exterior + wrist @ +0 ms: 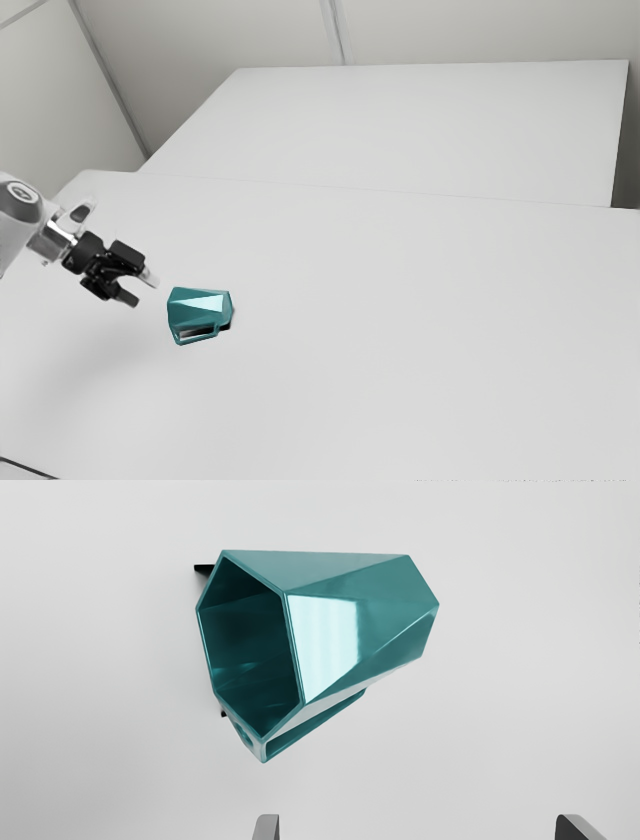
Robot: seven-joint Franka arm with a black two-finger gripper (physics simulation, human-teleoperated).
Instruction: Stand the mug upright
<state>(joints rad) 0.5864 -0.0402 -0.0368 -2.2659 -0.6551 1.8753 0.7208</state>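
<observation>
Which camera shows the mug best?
The wrist view: it looks closely at the mug, lying on its side, and right into its open mouth. The exterior view shows the mug's side and handle, from farther away.

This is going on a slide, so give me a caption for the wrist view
Faceted teal mug on its side on a pale table, the open claw nearby.

Plain room of unclear kind: pale walls (200, 55), white table (430, 340).

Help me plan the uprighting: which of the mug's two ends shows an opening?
The mug's wider end: its many-sided rim surrounds a dark hollow, while the opposite end is narrower.
</observation>
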